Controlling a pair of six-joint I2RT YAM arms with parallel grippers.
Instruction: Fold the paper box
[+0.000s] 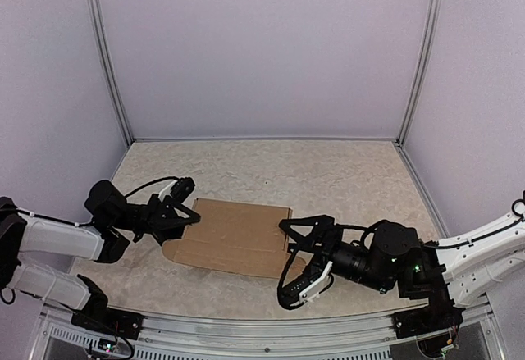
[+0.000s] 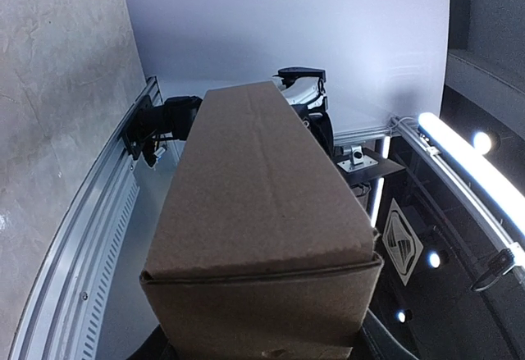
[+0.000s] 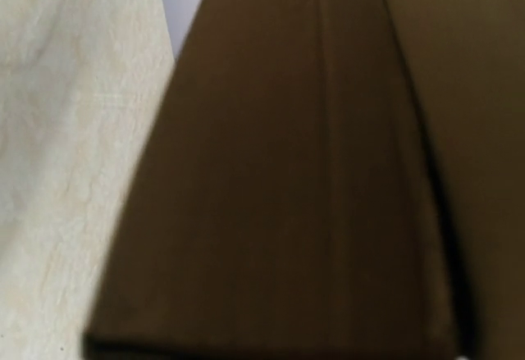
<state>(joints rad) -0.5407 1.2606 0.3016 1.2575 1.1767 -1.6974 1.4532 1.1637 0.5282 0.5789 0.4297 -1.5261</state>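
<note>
The left claw (image 1: 182, 204) stands about half open with one end of the paper box (image 1: 238, 237) between its jaws, and looks clamped on it; the right claw (image 1: 297, 257) is spread wide across the opposite end, its jaws straddling the cardboard, with no firm grip that I can make out; the box spans the gap between the two claws, well above the worktop (image 1: 328, 171), already formed into a slim closed shape rather than a flat sheet; a rounded tab (image 1: 175, 250) pokes out just beside the left claw, so I judge the folding to be late, at the tucking or closing of the ends; the next move probably calls for the right claw to close squarely on its end while the left steadies, without crushing the thin walls; the overhead view alone shows both claws and the loose tab; the left wrist view alone shows the neat creased end face; the right wrist view gives only blurred brown board.
</note>
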